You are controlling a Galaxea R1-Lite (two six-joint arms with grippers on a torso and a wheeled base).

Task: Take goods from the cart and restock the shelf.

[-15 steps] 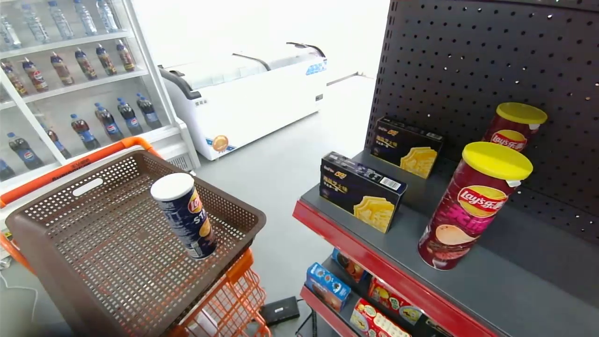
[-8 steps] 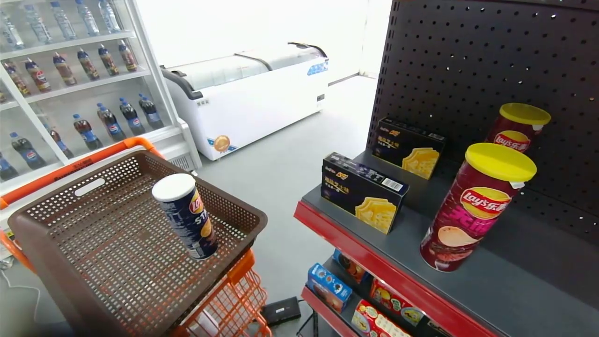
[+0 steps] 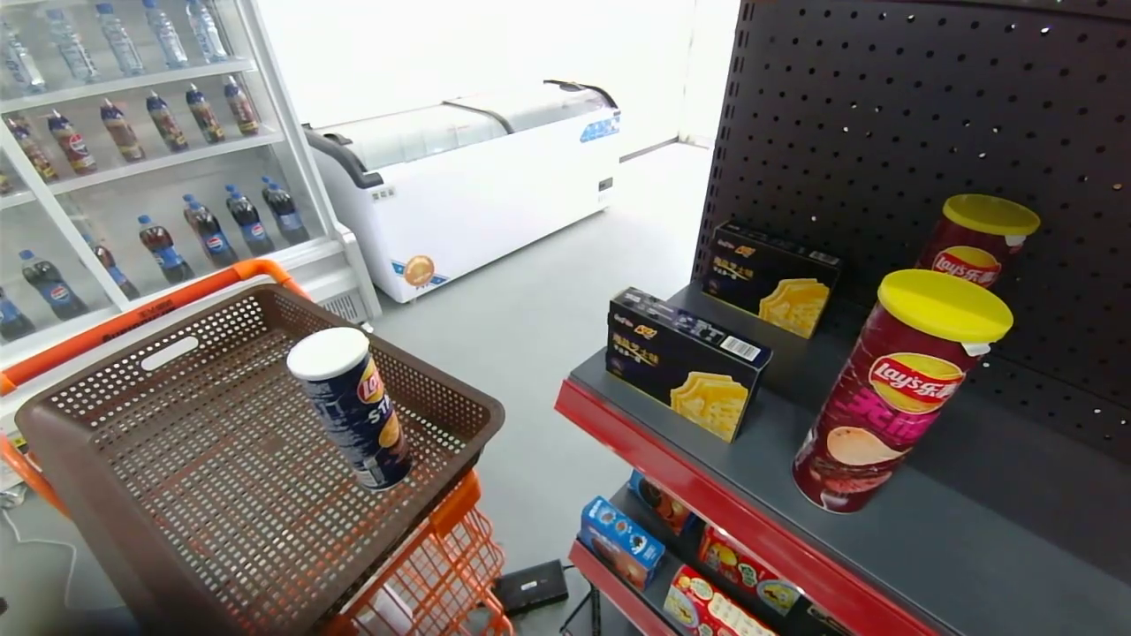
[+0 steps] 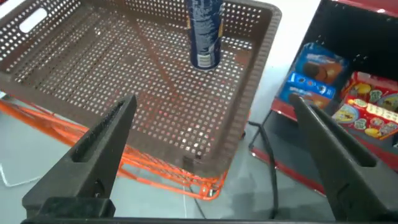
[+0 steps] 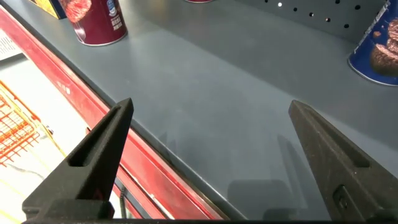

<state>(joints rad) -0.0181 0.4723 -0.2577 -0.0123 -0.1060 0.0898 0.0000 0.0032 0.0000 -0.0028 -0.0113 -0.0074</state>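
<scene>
A dark blue chips can (image 3: 351,409) with a white lid stands upright in the brown perforated basket (image 3: 482,411) on the orange cart (image 3: 442,565). My left gripper (image 4: 213,101) hangs open outside the near rim of the basket (image 4: 261,43), well short of the can (image 4: 205,31), with nothing between its fingers. The grey shelf board (image 3: 928,530) with a red front edge carries two dark boxes (image 3: 685,360) and two red cans with yellow lids (image 3: 892,389). My right gripper (image 5: 211,104) is open above a bare stretch of that shelf (image 5: 205,68).
A red can (image 5: 96,22) and a blue can (image 5: 379,50) stand to either side of my right gripper's spot. Snack packs (image 3: 618,541) fill the lower shelf. A drinks cooler (image 3: 132,177) and a white chest freezer (image 3: 468,177) stand behind the cart.
The head view shifted slightly a second ago; the can, the basket and the shelf goods keep their places.
</scene>
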